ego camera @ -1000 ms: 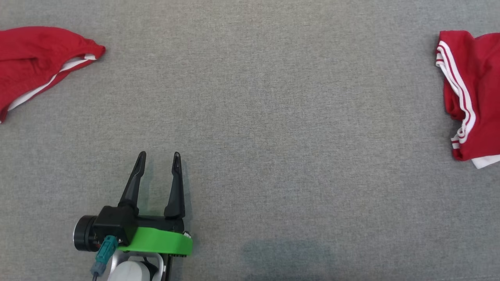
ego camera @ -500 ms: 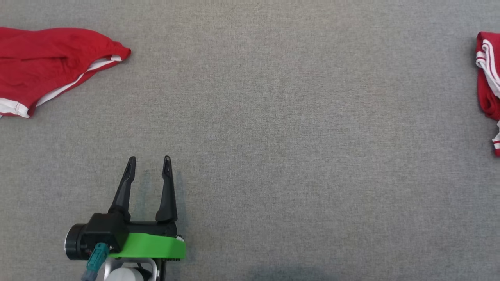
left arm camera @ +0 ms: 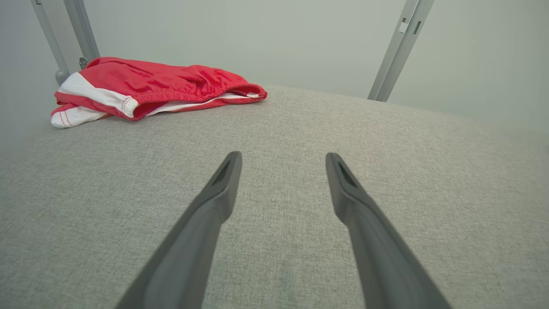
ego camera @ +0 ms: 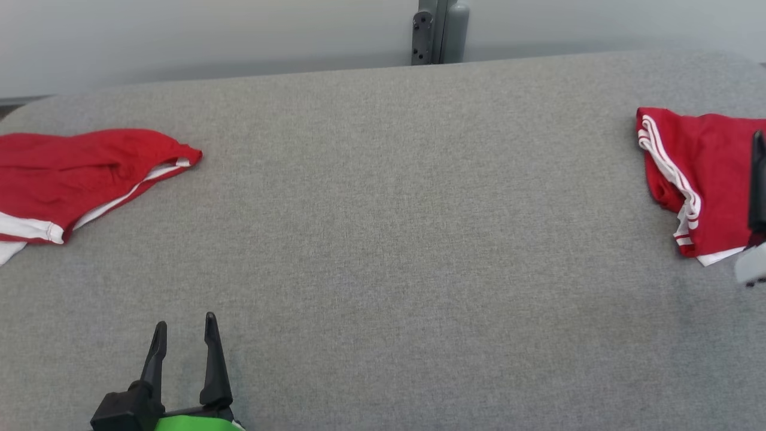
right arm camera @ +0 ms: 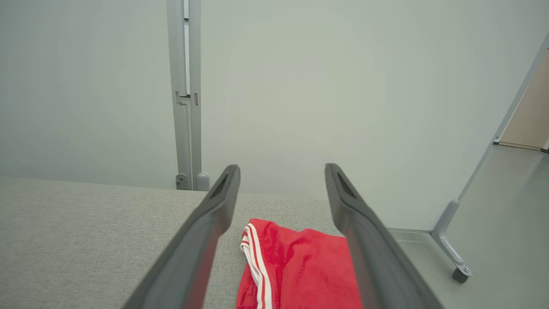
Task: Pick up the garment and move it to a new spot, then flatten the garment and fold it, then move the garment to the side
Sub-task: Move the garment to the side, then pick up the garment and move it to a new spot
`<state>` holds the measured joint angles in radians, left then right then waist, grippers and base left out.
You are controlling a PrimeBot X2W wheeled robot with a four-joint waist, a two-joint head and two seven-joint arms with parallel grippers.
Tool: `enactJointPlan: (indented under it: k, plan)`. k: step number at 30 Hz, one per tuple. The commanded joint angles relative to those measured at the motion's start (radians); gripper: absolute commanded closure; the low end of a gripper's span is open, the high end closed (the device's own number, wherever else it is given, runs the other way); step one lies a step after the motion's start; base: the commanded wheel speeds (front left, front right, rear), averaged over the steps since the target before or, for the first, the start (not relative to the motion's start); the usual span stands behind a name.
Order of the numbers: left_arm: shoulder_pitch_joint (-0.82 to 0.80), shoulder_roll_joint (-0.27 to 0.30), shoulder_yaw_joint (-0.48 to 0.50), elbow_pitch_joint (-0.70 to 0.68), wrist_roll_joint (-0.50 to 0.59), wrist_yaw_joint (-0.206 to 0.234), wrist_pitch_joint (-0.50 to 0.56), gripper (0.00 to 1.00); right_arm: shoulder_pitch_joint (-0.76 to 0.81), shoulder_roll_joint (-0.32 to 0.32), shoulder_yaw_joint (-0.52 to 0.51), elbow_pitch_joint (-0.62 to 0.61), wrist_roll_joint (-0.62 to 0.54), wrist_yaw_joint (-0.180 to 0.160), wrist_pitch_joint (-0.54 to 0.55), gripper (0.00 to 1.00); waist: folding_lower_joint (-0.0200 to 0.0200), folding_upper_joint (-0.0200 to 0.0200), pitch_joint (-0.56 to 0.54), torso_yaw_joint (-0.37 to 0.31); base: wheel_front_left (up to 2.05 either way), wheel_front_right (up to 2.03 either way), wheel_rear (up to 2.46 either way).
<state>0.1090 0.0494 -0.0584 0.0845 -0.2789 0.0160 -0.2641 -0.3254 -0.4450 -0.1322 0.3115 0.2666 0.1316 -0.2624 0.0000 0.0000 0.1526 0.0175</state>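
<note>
Grey surface (ego camera: 383, 251) with a folded red garment (ego camera: 700, 173) at its right edge, a crumpled red garment (ego camera: 72, 173) at the left; left tool (ego camera: 185, 319) low, fingers apart

Two red garments with white trim are counted on one grey surface (ego camera: 389, 209): a left garment (ego camera: 78, 173) and a right garment (ego camera: 706, 173). Two tools are seen, the left tool (ego camera: 185, 321) and the right tool (right arm camera: 282, 168). One upright metal post (ego camera: 440, 30) is shown behind the surface in the head view; more are glimpsed in the wrist views, possibly the same one among them.
</note>
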Motion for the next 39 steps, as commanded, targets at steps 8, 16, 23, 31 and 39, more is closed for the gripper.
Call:
enactJointPlan:
  k: [8, 16, 23, 31, 39]
  plan:
    - [0.042, 0.002, 0.046, 0.039, -0.003, -0.025, 0.0, 0.0, 0.305, 0.153, -0.001, -0.206, -0.129, -0.002, -0.003, 0.0, 0.0, 0.0, -0.174, -0.04, 0.0, 0.0, 0.0]
    - [0.047, 0.003, 0.079, 0.088, 0.009, -0.045, 0.0, 0.0, 0.45, 0.317, -0.039, -0.194, -0.214, -0.002, -0.003, 0.0, 0.0, 0.0, -0.207, -0.016, 0.0, 0.0, 0.0]
    - [0.042, 0.003, 0.07, 0.119, 0.014, -0.081, 0.0, 0.0, 0.472, 0.377, -0.069, -0.198, -0.23, -0.002, -0.003, 0.0, 0.0, 0.0, -0.208, -0.011, 0.0, 0.0, 0.0]
    - [0.033, 0.003, 0.068, 0.132, 0.017, -0.098, 0.0, 0.0, 0.467, 0.39, -0.059, -0.196, -0.239, -0.002, -0.003, 0.0, 0.0, 0.0, -0.205, -0.015, 0.0, 0.0, 0.0]
    - [0.03, 0.003, 0.062, 0.148, 0.032, -0.12, 0.0, 0.0, 0.464, 0.391, -0.053, -0.193, -0.24, -0.002, -0.003, 0.0, 0.0, 0.0, -0.2, -0.011, 0.0, 0.0, 0.0]
